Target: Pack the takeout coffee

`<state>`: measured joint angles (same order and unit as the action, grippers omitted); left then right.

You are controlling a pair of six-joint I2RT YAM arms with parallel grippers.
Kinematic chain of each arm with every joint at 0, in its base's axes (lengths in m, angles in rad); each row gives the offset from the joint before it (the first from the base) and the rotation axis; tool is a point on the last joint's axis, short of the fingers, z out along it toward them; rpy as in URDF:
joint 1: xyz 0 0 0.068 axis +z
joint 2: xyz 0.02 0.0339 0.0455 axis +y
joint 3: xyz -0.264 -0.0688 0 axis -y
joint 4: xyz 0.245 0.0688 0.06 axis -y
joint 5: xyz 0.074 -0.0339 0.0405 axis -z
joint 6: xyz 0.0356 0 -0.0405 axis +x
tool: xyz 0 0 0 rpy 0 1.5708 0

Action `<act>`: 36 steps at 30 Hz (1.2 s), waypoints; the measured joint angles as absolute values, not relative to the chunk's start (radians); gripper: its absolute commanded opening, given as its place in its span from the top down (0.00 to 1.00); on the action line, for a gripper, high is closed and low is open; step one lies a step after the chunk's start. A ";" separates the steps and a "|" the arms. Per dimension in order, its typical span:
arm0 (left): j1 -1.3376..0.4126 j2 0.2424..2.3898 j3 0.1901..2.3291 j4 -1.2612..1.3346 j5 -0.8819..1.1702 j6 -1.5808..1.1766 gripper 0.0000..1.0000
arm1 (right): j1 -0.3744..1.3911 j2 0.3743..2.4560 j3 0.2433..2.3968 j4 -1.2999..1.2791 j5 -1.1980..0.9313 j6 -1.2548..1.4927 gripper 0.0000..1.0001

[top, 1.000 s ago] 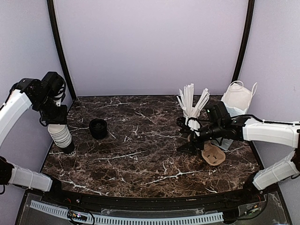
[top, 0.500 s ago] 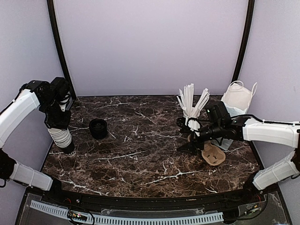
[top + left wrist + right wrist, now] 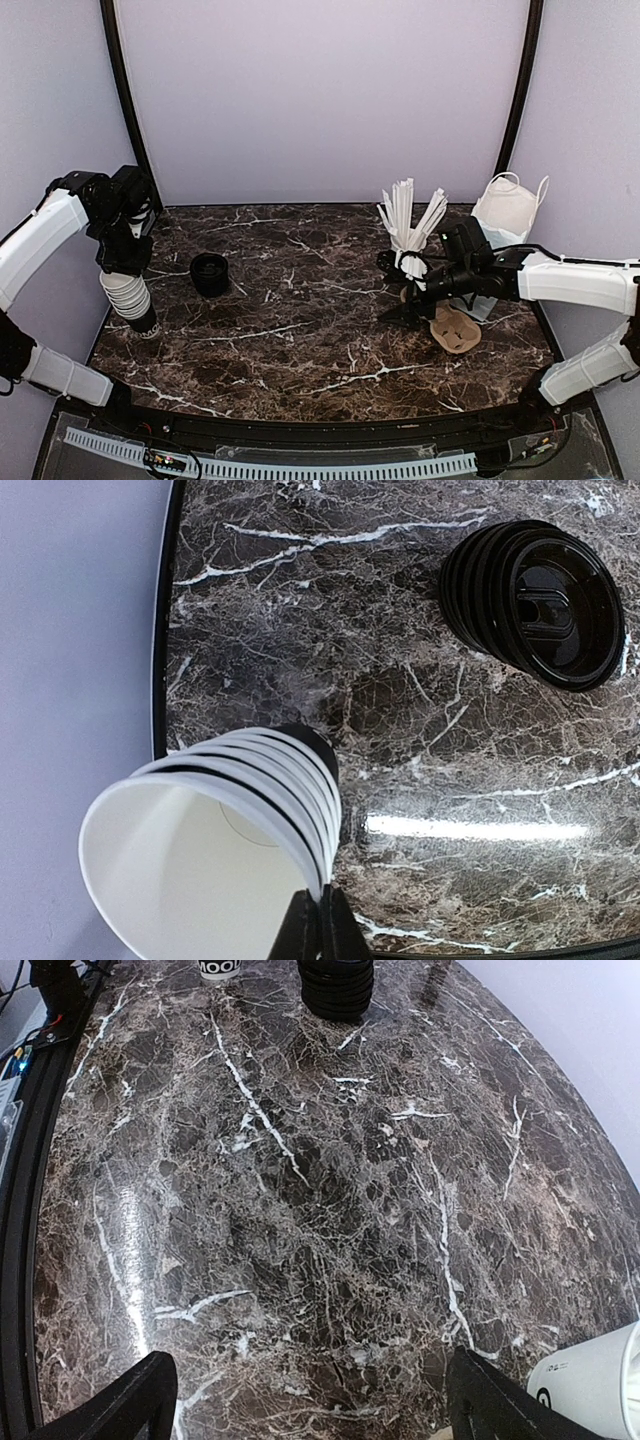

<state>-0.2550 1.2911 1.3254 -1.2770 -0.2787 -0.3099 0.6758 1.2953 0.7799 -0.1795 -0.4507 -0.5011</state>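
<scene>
Camera above: left pincer (image 3: 124, 272) closed on the top rim of the stack of white cups (image 3: 133, 300) at the table (image 3: 300, 350) edge, black lids (image 3: 209, 275) near to its right, right pincer (image 3: 392, 290) spread wide, empty, by the brown carrier (image 3: 455, 330). Left wrist: one cup wall is pinched, so a slow straight lift is advised lest nested cups follow. Right wrist: nothing is held.

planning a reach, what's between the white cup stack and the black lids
Nothing: bare marble table between the white cup stack and the black lids, clearest in the left wrist view, also in the top view.
</scene>
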 measured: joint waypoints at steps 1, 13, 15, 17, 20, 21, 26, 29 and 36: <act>-0.255 1.291 1.325 -1.277 -0.280 -0.310 1.00 | 0.675 1.295 0.780 -0.179 -0.450 -0.502 0.05; -0.255 1.375 1.424 -1.261 -0.331 -0.266 1.00 | 0.675 1.295 0.779 -0.179 -0.441 -0.508 0.05; -0.254 1.394 1.440 -1.252 -0.331 -0.246 1.00 | 0.675 1.295 0.779 -0.179 -0.434 -0.511 0.05; -0.253 1.419 1.461 -1.244 -0.329 -0.224 1.00 | 0.675 1.295 0.779 -0.179 -0.427 -0.513 0.05; -0.253 1.463 1.492 -1.230 -0.330 -0.197 1.00 | 0.675 1.296 0.779 -0.179 -0.421 -0.515 0.05; -0.253 1.480 1.504 -1.227 -0.330 -0.188 1.00 | 0.675 1.296 0.779 -0.179 -0.421 -0.515 0.05; -0.253 1.544 1.555 -1.204 -0.324 -0.142 1.00 | 0.675 1.298 0.779 -0.179 -0.413 -0.516 0.05; -0.253 1.564 1.591 -1.195 -0.280 -0.109 1.00 | 0.675 1.299 0.779 -0.179 -0.409 -0.516 0.05; -0.270 1.577 1.663 -1.196 -0.329 -0.067 1.00 | 0.675 1.306 0.779 -0.180 -0.396 -0.521 0.05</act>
<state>-0.2695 1.5768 1.6630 -1.1965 -0.3290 -0.0669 0.6754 1.3064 0.7788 -0.1799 -0.3958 -0.5213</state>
